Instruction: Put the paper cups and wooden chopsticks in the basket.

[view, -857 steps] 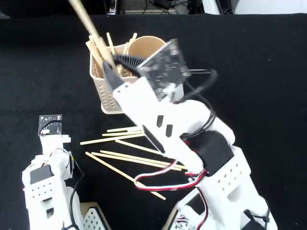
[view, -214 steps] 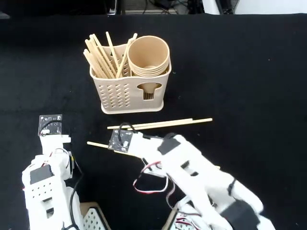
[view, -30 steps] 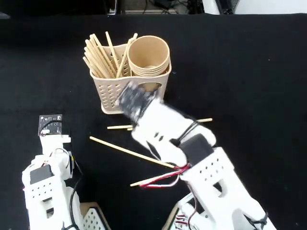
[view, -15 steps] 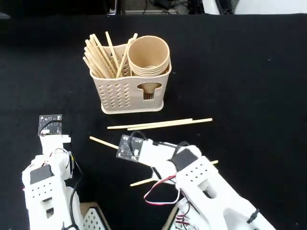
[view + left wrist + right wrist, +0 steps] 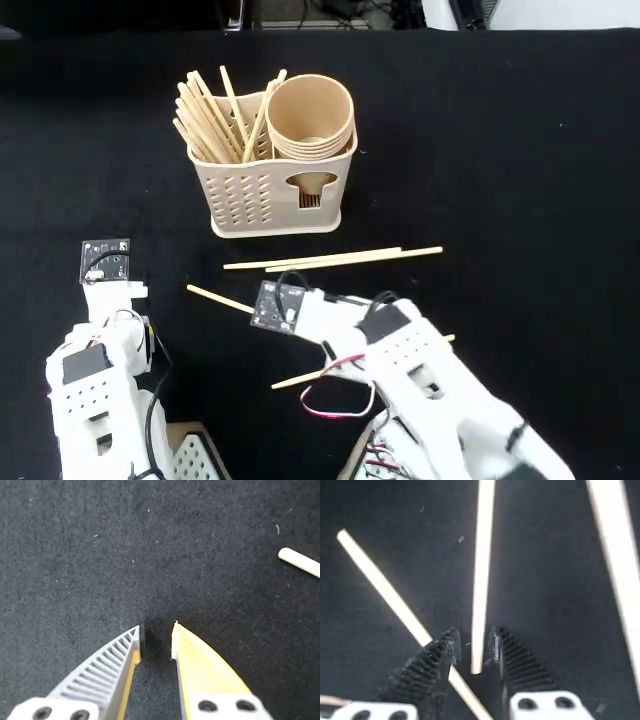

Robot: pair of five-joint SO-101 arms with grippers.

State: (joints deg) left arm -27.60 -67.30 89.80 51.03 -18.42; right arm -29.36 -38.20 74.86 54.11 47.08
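Back down from the basket (image 5: 262,195) with the right gripper (image 5: 472,640): up at its front wall a second ago, now low over the cloth just in front of it. Jaws parted a little, straddling the end of one wooden chopstick (image 5: 481,575), not yet clamped. Second chopstick (image 5: 385,587) crossing under one jaw, so some risk of snagging both. Third chopstick (image 5: 615,550) off to one side.

Parked left gripper (image 5: 156,632) in front of the basket, off toward its chopstick end, no movement across the frames. Jaws slightly apart, nothing between, just a chopstick tip (image 5: 300,562) nearby.

Reads as a drop-off just done and the next pick starting. Far fewer loose sticks than half a minute back: pair of chopsticks (image 5: 330,260) lying just in front of the basket, two more farther out, partly under the right arm. Paper cups (image 5: 310,115) already stacked in one compartment, bundle of chopsticks (image 5: 205,115) leaning in the other. Roughly four sticks to go.

Black cloth table (image 5: 520,150), matte, no sliding expected. Beyond the basket, past the table's far edge, cables and dark equipment (image 5: 330,10).
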